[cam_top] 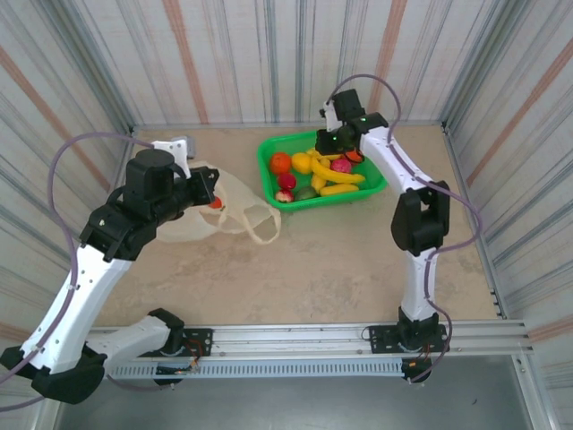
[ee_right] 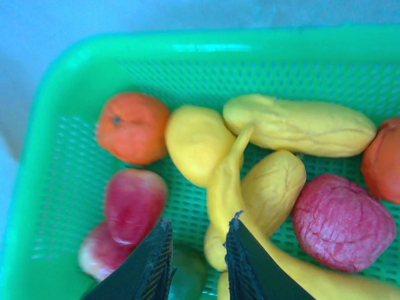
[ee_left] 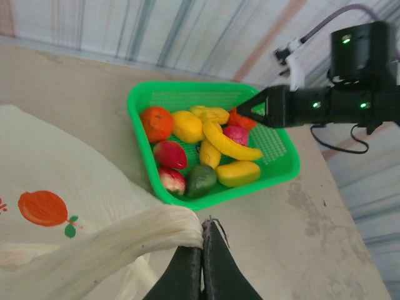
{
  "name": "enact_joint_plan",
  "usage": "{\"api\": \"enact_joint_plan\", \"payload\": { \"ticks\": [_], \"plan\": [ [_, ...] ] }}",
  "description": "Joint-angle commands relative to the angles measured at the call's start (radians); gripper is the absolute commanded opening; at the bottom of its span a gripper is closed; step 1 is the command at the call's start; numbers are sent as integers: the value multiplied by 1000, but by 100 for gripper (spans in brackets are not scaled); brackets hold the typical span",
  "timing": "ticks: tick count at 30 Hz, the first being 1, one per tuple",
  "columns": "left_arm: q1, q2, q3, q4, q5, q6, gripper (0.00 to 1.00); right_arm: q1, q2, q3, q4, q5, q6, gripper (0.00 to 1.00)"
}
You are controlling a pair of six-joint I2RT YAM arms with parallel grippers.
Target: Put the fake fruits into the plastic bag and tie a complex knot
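The fake fruits lie in a green basket (cam_top: 267,170): an orange (ee_right: 131,127), a banana (ee_right: 225,181), yellow pieces, a red one (ee_right: 132,203) and a green one (ee_right: 187,275). My right gripper (ee_right: 200,225) hangs low over them, jaws a little apart with bare mesh and the green fruit between; its right finger (ee_right: 250,262) is above the banana. The cream plastic bag (cam_top: 228,210) lies left of the basket. My left gripper (ee_left: 203,228) is shut on the bag's bunched handle (ee_left: 144,231), holding it up off the table.
Striped walls close in the table on three sides. The basket's rim (ee_left: 134,119) sits close to the bag's edge. Bare table (cam_top: 340,260) stretches in front of basket and bag. A red-orange fruit print (ee_left: 42,208) shows on the bag.
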Motion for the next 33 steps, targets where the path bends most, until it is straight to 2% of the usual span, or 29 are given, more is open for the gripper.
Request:
{"api": "enact_joint_plan", "payload": {
  "ticks": [1,2,6,8,10,12,14,19,24,28,33],
  "plan": [
    [41,-27,-7,44,94,-9,0,-29,-90,-79,144,-122,115,27],
    [53,-28,-6,42,108,-5,0,-30,-90,-76,132,-116,95,29],
    [74,-39,5,11,129,72,0,-11,13,60,-109,-10,-65,51],
    [75,-43,10,-10,129,121,0,7,50,58,-168,26,-154,57],
    [75,-48,11,-32,144,163,0,53,29,-58,-97,167,-288,62],
    [75,-53,8,-41,167,190,0,96,-25,-221,30,246,-435,70],
    [75,-60,-1,-41,184,205,0,117,-57,-309,130,337,-510,75],
    [74,-78,-26,-42,182,230,0,124,9,-262,105,470,-570,74],
    [74,-82,-38,-39,190,232,0,155,50,-257,155,579,-660,71],
    [75,-83,-34,-39,186,238,0,164,35,-293,224,593,-696,70],
    [74,-77,-33,-39,184,242,0,142,89,-227,208,594,-689,67]
  ]
}}
